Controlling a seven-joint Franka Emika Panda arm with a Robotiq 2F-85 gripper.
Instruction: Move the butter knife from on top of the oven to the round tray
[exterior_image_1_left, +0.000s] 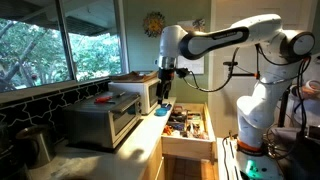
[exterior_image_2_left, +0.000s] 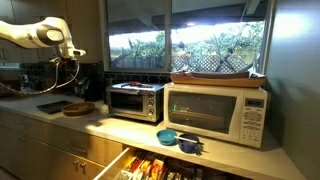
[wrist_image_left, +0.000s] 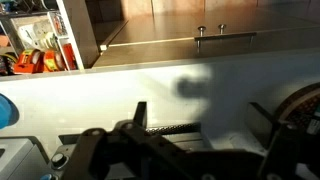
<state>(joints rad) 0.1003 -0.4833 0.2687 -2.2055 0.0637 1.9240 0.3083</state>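
Note:
The butter knife (exterior_image_1_left: 103, 98) shows as a small red-orange piece lying on top of the brushed-steel oven (exterior_image_1_left: 100, 122). The oven also shows in an exterior view (exterior_image_2_left: 135, 102), where I can make out the knife. The round tray (exterior_image_2_left: 78, 108) lies on the counter beside the oven, and its rim shows in the wrist view (wrist_image_left: 305, 105). My gripper (exterior_image_1_left: 165, 88) hangs in the air, away from the oven top and above the round tray's side (exterior_image_2_left: 68, 62). In the wrist view its dark fingers (wrist_image_left: 200, 125) stand apart with nothing between them.
A pale appliance with a brown top (exterior_image_1_left: 138, 92) (exterior_image_2_left: 215, 112) stands next to the oven. Blue bowls (exterior_image_2_left: 170, 137) (exterior_image_1_left: 160, 112) sit on the counter front. An open drawer full of items (exterior_image_1_left: 188, 125) (wrist_image_left: 35, 55) juts out below. A dark board (exterior_image_2_left: 52, 105) lies by the tray.

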